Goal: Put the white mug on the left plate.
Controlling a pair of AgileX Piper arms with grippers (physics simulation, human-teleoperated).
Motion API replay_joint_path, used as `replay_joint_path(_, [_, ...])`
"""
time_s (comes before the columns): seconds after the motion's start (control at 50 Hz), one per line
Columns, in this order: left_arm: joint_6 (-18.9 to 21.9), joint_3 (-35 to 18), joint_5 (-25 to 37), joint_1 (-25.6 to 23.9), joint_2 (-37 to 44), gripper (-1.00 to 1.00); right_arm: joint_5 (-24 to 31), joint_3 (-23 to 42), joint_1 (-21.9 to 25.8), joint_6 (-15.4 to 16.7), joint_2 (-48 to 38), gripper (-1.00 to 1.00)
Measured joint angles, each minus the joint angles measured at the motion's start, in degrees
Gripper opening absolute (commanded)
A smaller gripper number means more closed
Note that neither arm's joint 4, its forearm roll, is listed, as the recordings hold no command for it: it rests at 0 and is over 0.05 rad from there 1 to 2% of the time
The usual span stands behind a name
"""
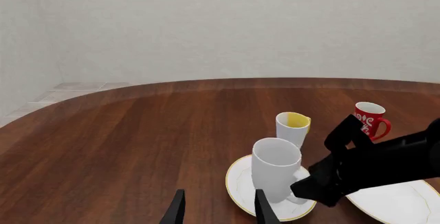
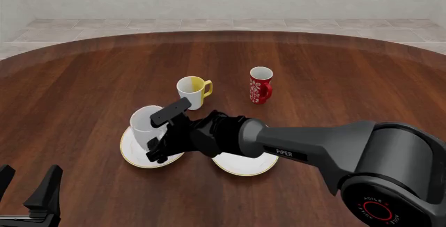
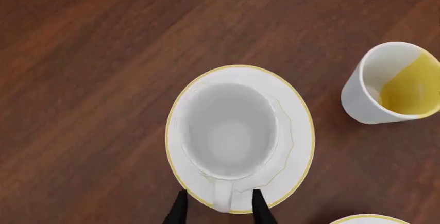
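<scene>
white mug [image 2: 144, 125]: stands upright on the left plate [image 2: 132, 150], mouth open to the top; its loop handle [image 3: 229, 199] points toward the right gripper.
left plate: on the wooden table [image 2: 83, 91] at about 7 o'clock from the table's middle in the front view; its thin gold rim shows all round the mug in the right wrist view.
right gripper [image 3: 218, 209]: the two dark fingers stand one on each side of the mug's handle, close by it; whether they press on it cannot be told from these views.
right arm [image 2: 314, 146]: reaches in from 4 o'clock across the second plate [image 2: 244, 165], which lies just beside the left plate at its 3 o'clock.
left gripper [image 1: 216, 209]: fingers apart, nothing between them; low at the 7 o'clock corner of the front view, well apart from the mug.
yellow-handled mug [image 2: 191, 92]: upright at 1 o'clock from the white mug, near it but not touching.
red patterned mug [image 2: 260, 85]: upright at 3 o'clock from the yellow-handled mug, apart from it.
</scene>
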State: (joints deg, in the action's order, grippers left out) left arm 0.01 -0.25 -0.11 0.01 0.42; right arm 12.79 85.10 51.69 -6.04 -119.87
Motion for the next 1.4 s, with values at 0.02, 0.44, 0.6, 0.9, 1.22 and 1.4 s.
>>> replay_joint_path(0.02, [0.0,0.0,0.0,0.0,0.0,1.00,0.0,0.1,0.0,-0.1,0.0,1.00])
replay_joint_path(0.44, [0.0,0.0,0.0,0.0,0.0,1.00,0.6,0.6,-0.4,-0.2,0.3,1.00])
replay_joint_path(0.6, [0.0,0.0,0.0,0.0,0.0,1.00,0.8,0.8,-0.5,-0.1,0.7,1.00])
replay_joint_path(0.9, [0.0,0.0,0.0,0.0,0.0,1.00,1.3,0.5,-0.5,-0.1,2.5,1.00])
replay_joint_path(1.22, [0.0,0.0,0.0,0.0,0.0,1.00,1.8,-1.3,-1.1,0.8,7.3,1.00])
replay_joint_path(1.4, [0.0,0.0,0.0,0.0,0.0,1.00,2.1,-3.1,-2.1,1.9,12.2,1.00])
